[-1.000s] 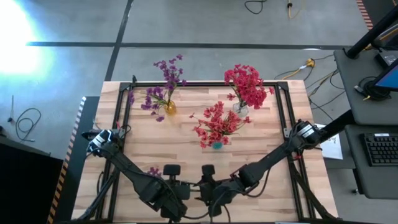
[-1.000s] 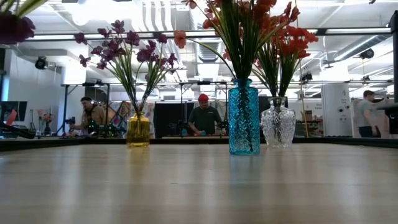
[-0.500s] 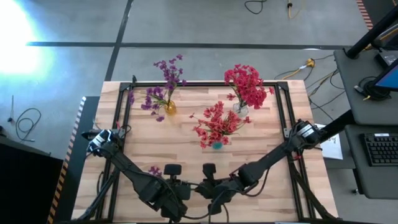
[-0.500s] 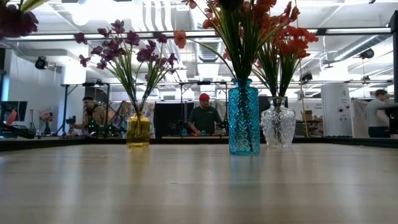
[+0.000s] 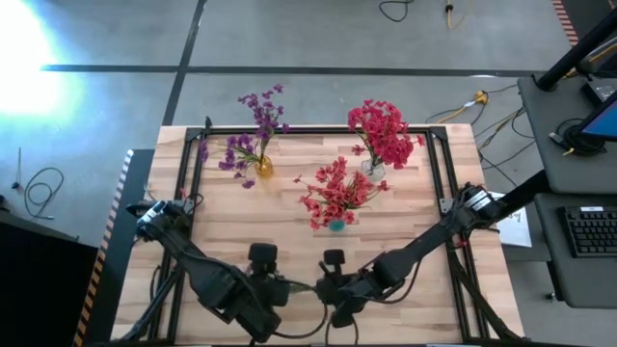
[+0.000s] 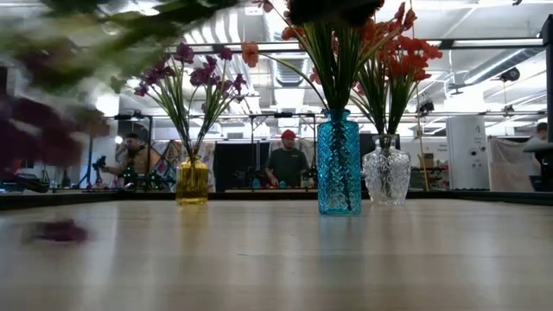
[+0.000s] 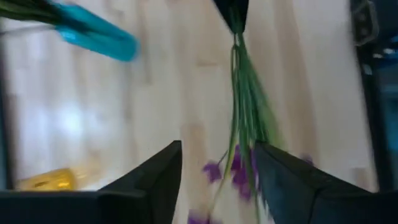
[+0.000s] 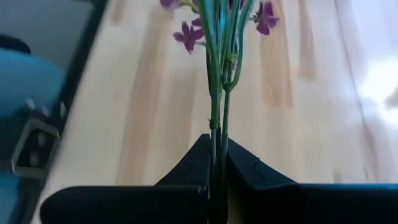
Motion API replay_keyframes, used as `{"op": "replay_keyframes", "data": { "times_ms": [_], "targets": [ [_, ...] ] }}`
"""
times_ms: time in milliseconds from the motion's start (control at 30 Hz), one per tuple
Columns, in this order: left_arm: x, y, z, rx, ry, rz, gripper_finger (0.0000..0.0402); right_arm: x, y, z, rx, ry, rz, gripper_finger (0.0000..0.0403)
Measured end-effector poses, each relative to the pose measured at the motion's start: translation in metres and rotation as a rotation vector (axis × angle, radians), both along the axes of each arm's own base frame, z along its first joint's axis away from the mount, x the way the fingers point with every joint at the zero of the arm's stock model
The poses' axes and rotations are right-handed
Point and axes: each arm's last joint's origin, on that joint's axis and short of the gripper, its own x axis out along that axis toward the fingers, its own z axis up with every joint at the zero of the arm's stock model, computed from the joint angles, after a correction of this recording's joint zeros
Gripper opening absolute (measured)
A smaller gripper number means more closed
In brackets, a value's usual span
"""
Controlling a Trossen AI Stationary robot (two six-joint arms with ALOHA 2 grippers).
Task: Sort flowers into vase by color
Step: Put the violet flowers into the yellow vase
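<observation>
Three vases stand far on the counter (image 5: pixel 405 217) | right gripper (image 8: pixel 217 163): near edge, fingers clamped on purple sprig (image 8: pixel 219 68) stems | left gripper (image 7: pixel 217 165): near edge beside it, fingers apart around the blossoms, not gripping | purple flowers (image 5: pixel 253 135) far left in yellow vase (image 5: pixel 263 168)

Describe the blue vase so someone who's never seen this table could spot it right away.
On the wooden table, three vases stand toward the far side from the arms. The teal vase stands nearest the table's middle, in front of the yellow vase and the clear glass vase. It is the tallest, with a diamond-patterned surface, and holds red flowers.
</observation>
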Motion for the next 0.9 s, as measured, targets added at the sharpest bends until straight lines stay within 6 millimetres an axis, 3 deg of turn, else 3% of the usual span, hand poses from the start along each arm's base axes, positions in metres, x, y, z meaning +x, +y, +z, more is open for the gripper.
{"op": "replay_keyframes", "data": {
  "times_ms": [300, 500, 667, 900],
  "targets": [
    [-0.028, -0.004, 0.029, 0.193, -0.237, -0.034, 0.0194, -0.042, 0.005, 0.021, -0.025, 0.132, -0.024, 0.0013],
    [-0.043, -0.010, 0.035, 0.264, -0.332, -0.118, 0.0188, -0.073, 0.012, 0.047, -0.078, 0.033, -0.070, 0.0013],
    [-0.042, -0.010, 0.042, 0.296, -0.397, -0.218, 0.0170, -0.101, 0.014, 0.070, -0.094, -0.113, -0.137, 0.0013],
    [-0.049, -0.002, 0.041, 0.263, -0.512, -0.328, 0.0138, -0.128, 0.022, 0.082, -0.146, -0.255, -0.184, 0.0013]
  ]
}}
